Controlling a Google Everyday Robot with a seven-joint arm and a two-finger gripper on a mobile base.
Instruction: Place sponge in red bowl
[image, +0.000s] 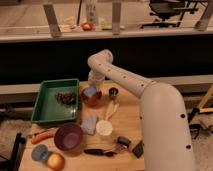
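Observation:
The red bowl (92, 98) stands near the middle of the wooden table, just right of the green tray. The small pale blue sponge (90, 91) shows at the bowl's top, inside its rim. My gripper (92, 82) hangs from the white arm directly over the bowl, right above the sponge. I cannot tell whether it touches the sponge.
A green tray (48, 111) with dark bits lies to the left. A purple bowl (69, 137), a flat blue-grey piece (90, 124), a white cup (104, 128), a banana (111, 109), a dark cup (113, 92), a carrot (42, 136) and a black utensil (99, 151) surround the bowl.

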